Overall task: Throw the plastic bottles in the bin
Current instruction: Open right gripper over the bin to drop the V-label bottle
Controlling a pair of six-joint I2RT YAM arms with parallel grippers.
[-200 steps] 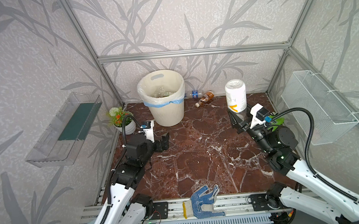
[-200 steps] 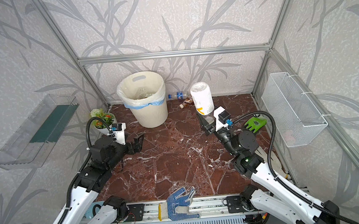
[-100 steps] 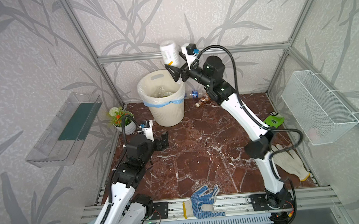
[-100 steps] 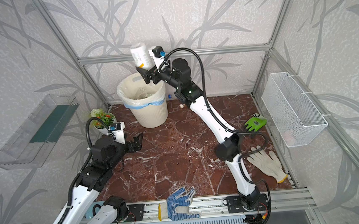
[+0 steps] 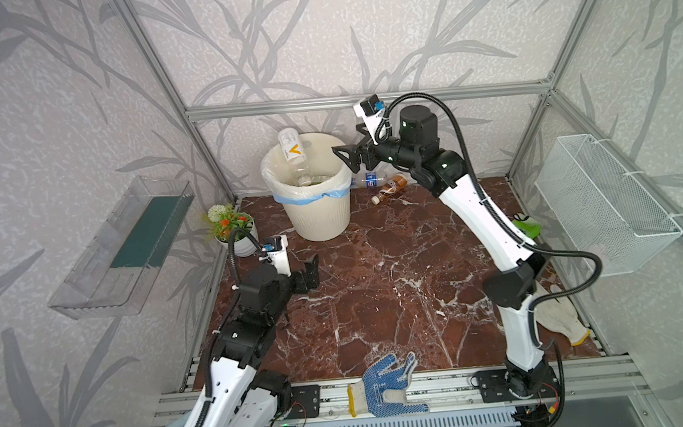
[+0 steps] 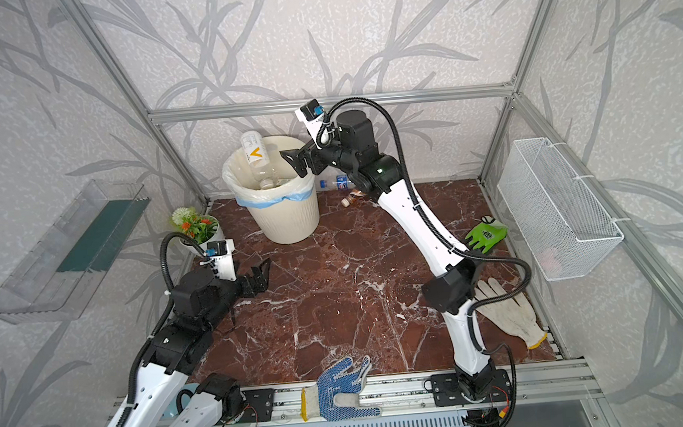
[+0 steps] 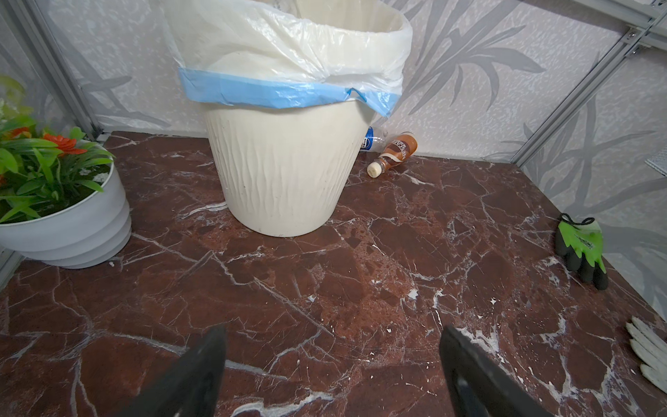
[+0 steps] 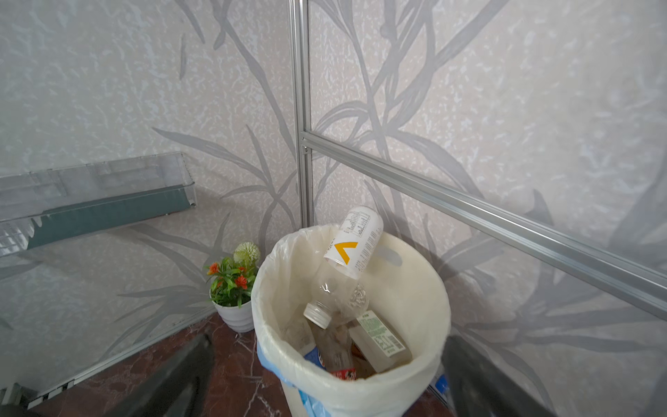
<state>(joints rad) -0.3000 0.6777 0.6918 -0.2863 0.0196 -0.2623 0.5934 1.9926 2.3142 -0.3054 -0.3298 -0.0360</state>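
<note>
One more bottle is going in! The right gripper (image 5: 346,159), which a second ago carried the white-labelled bottle (image 8: 352,249) high over the right side of the surface (image 5: 379,286), now hangs beside the bin (image 5: 323,216) in the back-left corner. Its fingers are spread wide with nothing between them. The bottle is loose in the air and tipped cap-down, neck already below the rim and labelled end above it. That looks to me like a clean drop onto the other bottles (image 8: 361,346) lying inside.

Two are left: a blue-labelled bottle (image 5: 370,180) and a brown bottle (image 5: 391,186) lie on their sides at the back edge, just beside the bin. The left gripper (image 5: 310,270) hasn't stirred. It sits low near the left edge, fingers spread and empty.

Look at the materials: thin clear plastic, a ridged white cap, a smooth label with an orange chevron. The bin is cream, tapering and wavy-ribbed under a crinkly liner (image 7: 288,47) with a blue band. The surface is polished red-brown marble, veined white.
</note>
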